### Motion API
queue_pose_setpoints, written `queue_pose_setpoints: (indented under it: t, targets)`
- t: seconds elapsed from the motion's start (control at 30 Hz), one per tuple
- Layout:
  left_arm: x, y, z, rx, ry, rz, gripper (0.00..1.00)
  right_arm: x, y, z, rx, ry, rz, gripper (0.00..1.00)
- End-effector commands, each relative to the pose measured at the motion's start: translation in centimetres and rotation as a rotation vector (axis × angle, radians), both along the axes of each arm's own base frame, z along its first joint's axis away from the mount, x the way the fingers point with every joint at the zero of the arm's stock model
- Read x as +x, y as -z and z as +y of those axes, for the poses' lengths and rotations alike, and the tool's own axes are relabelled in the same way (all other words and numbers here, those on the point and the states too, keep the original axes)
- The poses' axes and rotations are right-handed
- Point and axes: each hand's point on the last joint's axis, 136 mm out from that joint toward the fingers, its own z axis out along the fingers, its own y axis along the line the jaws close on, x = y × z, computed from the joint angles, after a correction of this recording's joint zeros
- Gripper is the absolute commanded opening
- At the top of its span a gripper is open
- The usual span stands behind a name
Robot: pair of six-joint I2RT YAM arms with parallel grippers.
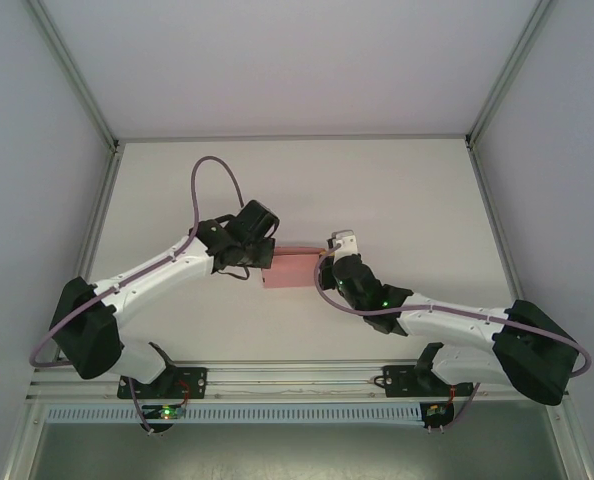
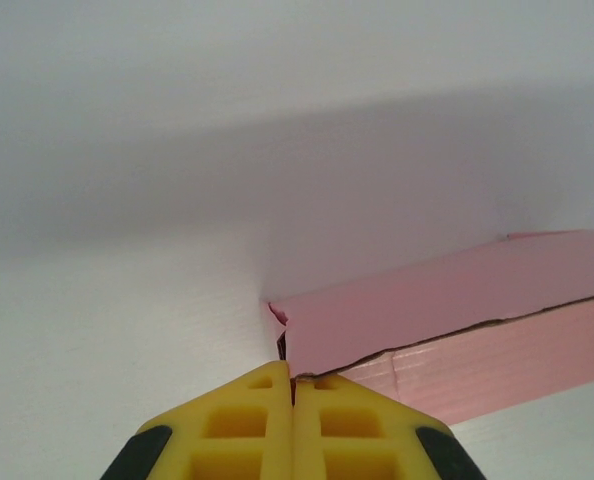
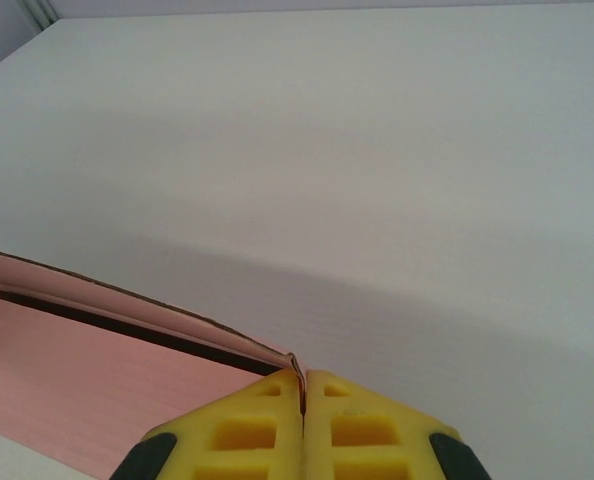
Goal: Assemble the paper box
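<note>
The pink paper box (image 1: pixel 291 268) sits mid-table as a small rectangular block between the two arms. My left gripper (image 1: pixel 265 256) is at its left end; in the left wrist view its yellow fingers (image 2: pixel 247 420) are pressed together on the corner flap of the paper box (image 2: pixel 427 315). My right gripper (image 1: pixel 327 262) is at the right end. In the right wrist view the yellow fingertips (image 3: pixel 267 425) pinch a thin edge of the paper box (image 3: pixel 87 380), whose lid stands slightly ajar over a dark gap.
The white table (image 1: pixel 397 200) spreads behind and to both sides of the box. Grey enclosure walls and metal frame rails (image 1: pixel 97 215) bound it. A purple cable (image 1: pixel 209 180) loops above the left arm.
</note>
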Motion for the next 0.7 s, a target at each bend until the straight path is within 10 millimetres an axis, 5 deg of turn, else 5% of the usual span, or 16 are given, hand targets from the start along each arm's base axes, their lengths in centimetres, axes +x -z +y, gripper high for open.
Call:
queue_pose_setpoints:
  t: [0.0,0.43,0.67]
  targets:
    - [-0.8,0.3,-0.5,-0.043,-0.015,0.072,0.00,-1.6,2.3,0.6,-0.047,-0.056,0.075,0.00]
    - [-2.2,4.4,-0.2,-0.049,0.062,0.067,0.00,-1.9,2.3,0.5,-0.022,-0.080,0.029,0.00]
    - [-4.7,7.2,0.9,-0.010,0.128,0.060,0.00,-2.6,3.1,0.7,-0.030,-0.148,-0.038,0.00]
